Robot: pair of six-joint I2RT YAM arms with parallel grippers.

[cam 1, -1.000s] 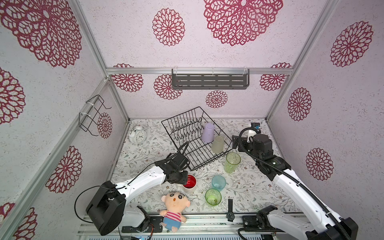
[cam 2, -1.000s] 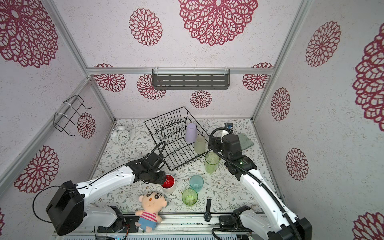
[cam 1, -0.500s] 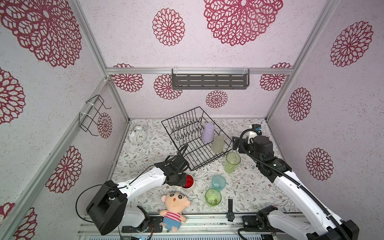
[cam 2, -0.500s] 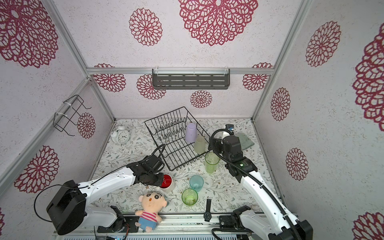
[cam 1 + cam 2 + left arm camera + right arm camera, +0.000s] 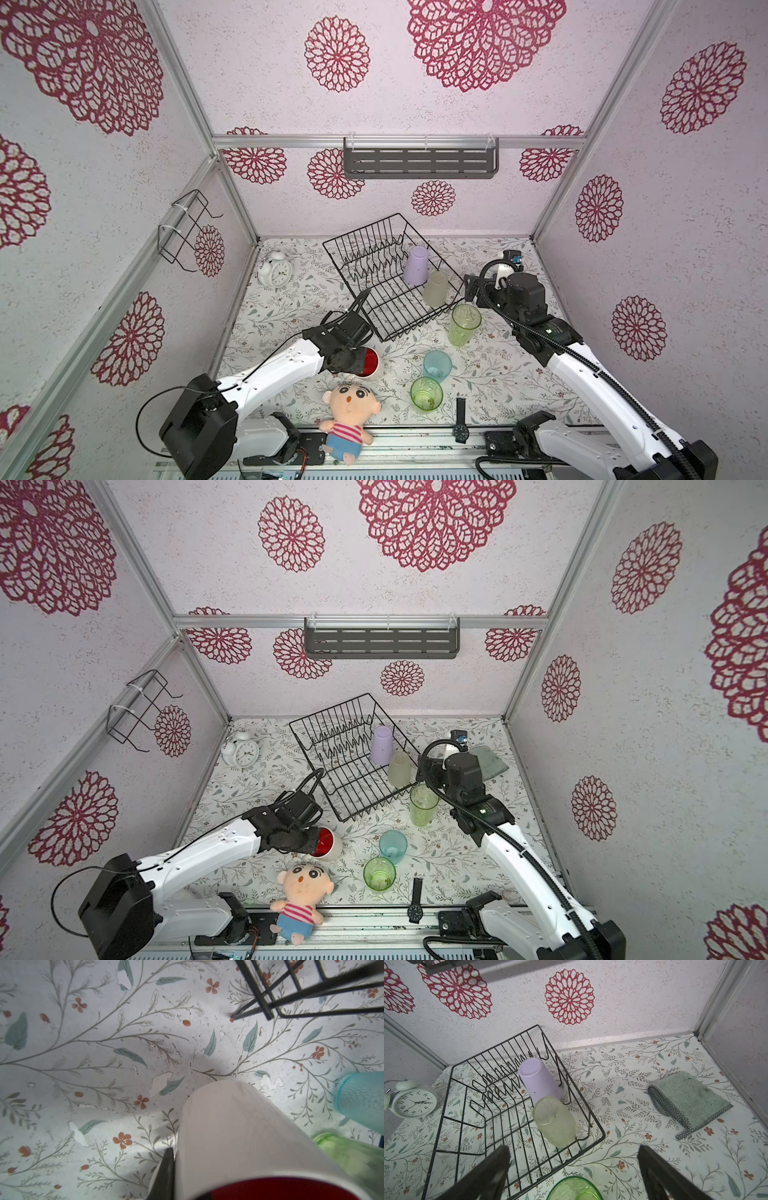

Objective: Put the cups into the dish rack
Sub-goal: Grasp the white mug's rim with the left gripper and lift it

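Now the left gripper [image 5: 358, 360] is pinching the wall of the white mug [image 5: 371, 365], just off the dish rack's [image 5: 386, 291] nearest corner. The right gripper [image 5: 573, 1150] hangs spread wide above a green tumbler [image 5: 463, 326] beside the rack. The lilac tumbler [image 5: 415, 266] and beige tumbler [image 5: 435, 289] stand inverted inside it.

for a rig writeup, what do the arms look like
The left arm and right arm match: white link shells, black joints and wrist housings. A ribbed black hose runs along the right one; a thin black cable loops at the left base. The fingers are dark and tapered.
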